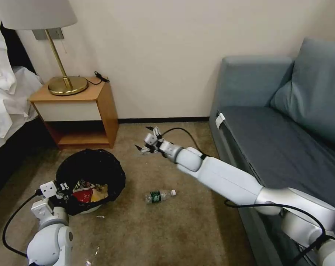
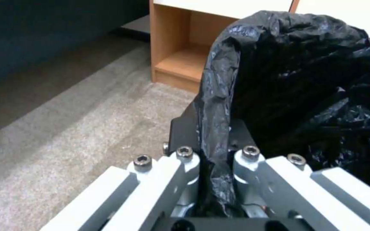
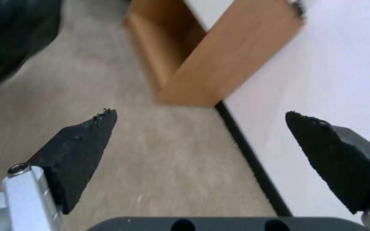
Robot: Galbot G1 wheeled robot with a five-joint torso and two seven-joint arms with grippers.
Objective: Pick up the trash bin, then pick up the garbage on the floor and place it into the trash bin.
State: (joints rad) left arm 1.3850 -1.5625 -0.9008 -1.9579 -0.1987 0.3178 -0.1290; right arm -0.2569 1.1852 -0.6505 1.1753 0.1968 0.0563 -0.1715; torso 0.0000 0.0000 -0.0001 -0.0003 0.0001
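Trash bin [image 1: 90, 177], small, round and white with a crinkly black bag liner, sits low at the left, its rim pinched tight by the left gripper [image 1: 62, 190]; wrappers lie inside. Rightward, a clear green-labelled plastic bottle [image 1: 159, 195] lies on the tan carpet [image 1: 156, 232]. Beyond it the right gripper [image 1: 147, 139] hovers, fingers spread wide, empty.

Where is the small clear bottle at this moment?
In the head view, the bottle lies on its side on the carpet, right of the trash bin and before the sofa.

Trash bin [image 1: 87, 209] white body mostly hidden under black bag; floor crumbs [image 1: 97, 252] too small to identify
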